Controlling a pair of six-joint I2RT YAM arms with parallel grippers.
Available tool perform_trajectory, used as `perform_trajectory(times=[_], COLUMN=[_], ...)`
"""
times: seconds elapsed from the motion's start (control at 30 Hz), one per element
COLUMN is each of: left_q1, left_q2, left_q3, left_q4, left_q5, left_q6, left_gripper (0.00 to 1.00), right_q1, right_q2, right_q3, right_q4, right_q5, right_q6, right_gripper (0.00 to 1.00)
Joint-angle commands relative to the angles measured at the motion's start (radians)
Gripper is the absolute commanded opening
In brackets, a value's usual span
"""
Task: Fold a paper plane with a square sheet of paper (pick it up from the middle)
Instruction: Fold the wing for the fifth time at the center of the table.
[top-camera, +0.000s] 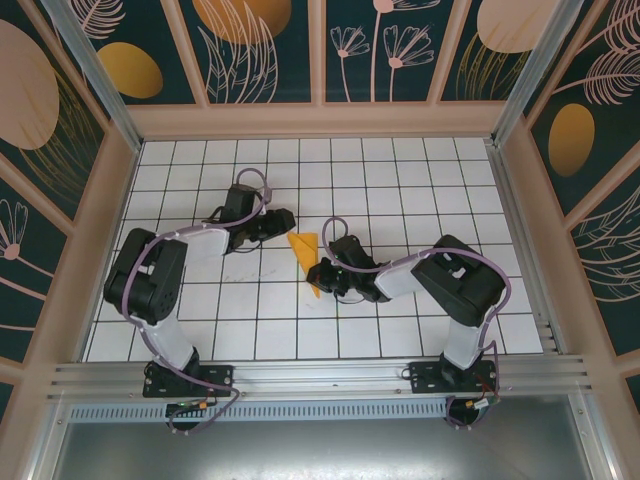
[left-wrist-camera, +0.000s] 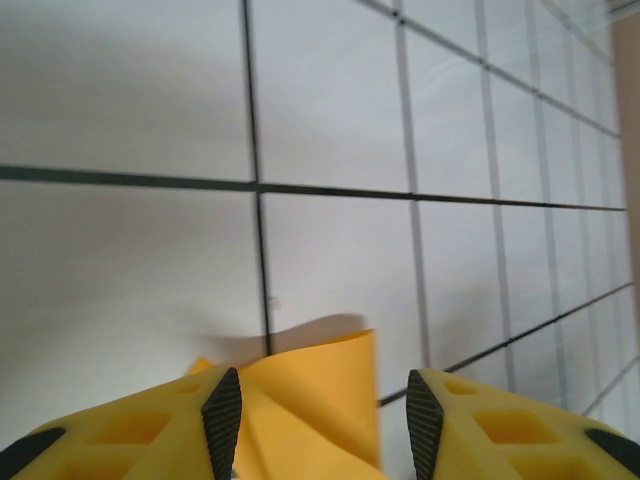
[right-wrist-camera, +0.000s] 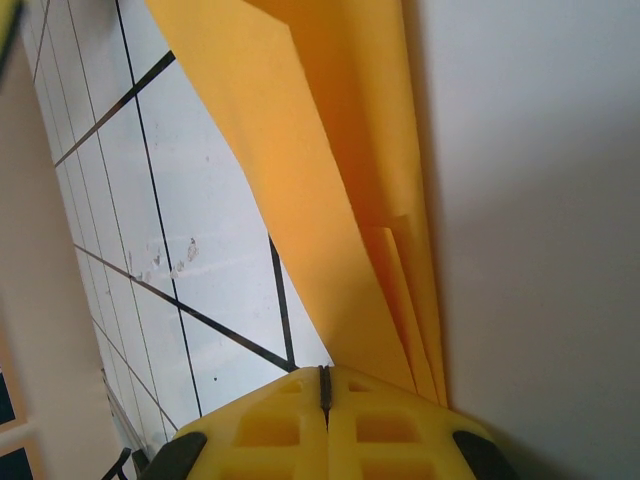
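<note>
Toward the left of the white gridded surface (top-camera: 400, 180), the left tool (left-wrist-camera: 322, 418) is hovering low with its fingers spread, its black pads (left-wrist-camera: 222, 420) standing either side of a lifted edge of the paper plane (top-camera: 305, 247). At the middle of the surface, the plane is lying between the two tools as a slim, layered orange-yellow wedge. On the right, the right tool (right-wrist-camera: 323, 398) is sitting with its fingers pressed together. The folded layers are running down to its tips just right of the seam, and whether any paper is caught there cannot be told. The plane is looking very light, thin and springy. It is likely to slide on the smooth surface and crumple under a hard squeeze. A gentle pinch across the stacked layers near the centre crease is looking like the safest hold.
</note>
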Motion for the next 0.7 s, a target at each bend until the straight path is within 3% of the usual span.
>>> perform_trajectory(times=[0.0,0.17,0.33,0.67], left_q1=[-0.016,-0.092,-0.109,-0.087], left_q2=[-0.030,-0.028,0.063,0.167], left_q3=[-0.034,-0.025,-0.041,-0.012], left_q4=[0.064,0.065,0.131,0.043], left_q5=[0.078,0.120,0.219,0.015], left_q6=[-0.040,-0.020,-0.047,0.005], left_gripper=[0.48,0.43,0.38,0.37], right_q1=[0.025,0.025,0.027,0.029], right_q2=[0.097,0.097,0.105,0.094], right_q3=[-0.049,-0.047,-0.042,-0.061], right_q4=[-0.259,-0.260,-0.261,-0.271], right_q5=[0.004,0.006,0.003,0.007], right_q6=[-0.030,-0.029,-0.031,-0.029], right_gripper=[0.00,0.00,0.00,0.00])
